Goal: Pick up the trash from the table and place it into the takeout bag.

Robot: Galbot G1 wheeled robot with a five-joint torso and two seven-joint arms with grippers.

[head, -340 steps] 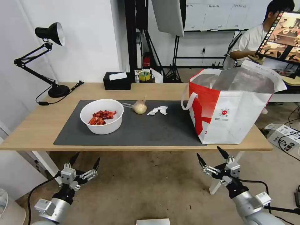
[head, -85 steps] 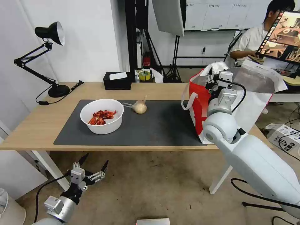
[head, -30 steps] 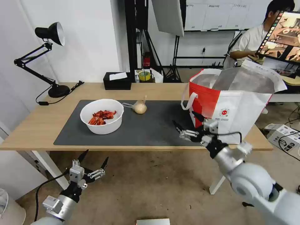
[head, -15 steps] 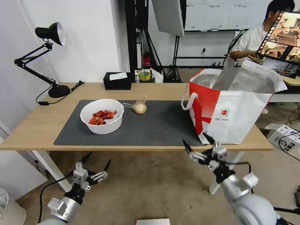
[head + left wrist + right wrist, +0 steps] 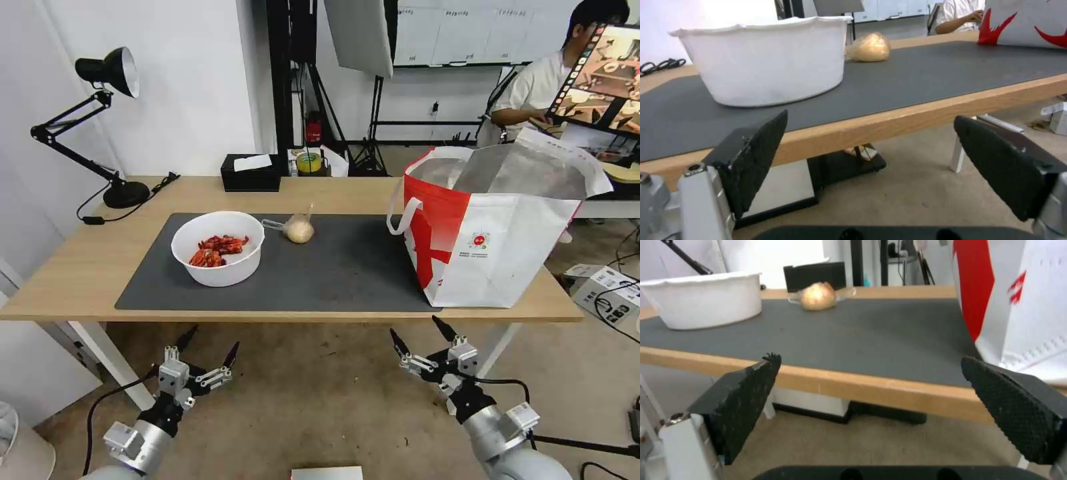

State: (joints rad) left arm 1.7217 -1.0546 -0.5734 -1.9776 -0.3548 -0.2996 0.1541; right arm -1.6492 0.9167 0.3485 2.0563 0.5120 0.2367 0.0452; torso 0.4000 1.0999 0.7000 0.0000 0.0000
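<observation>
- Head view: the white round bowl of red crayfish shells sits left on the dark grey mat; the small clear bag of beige food lies just right of it. The big red-and-white takeout bag stands far right. Below the long light wood-topped table, the left gripper and right gripper hang wide open, holding nothing.
- Left wrist view: black fingers spread, facing the bowl.
- Right wrist view: black fingers spread beside the bag.

Silver wrists, black pointed fingers
</observation>
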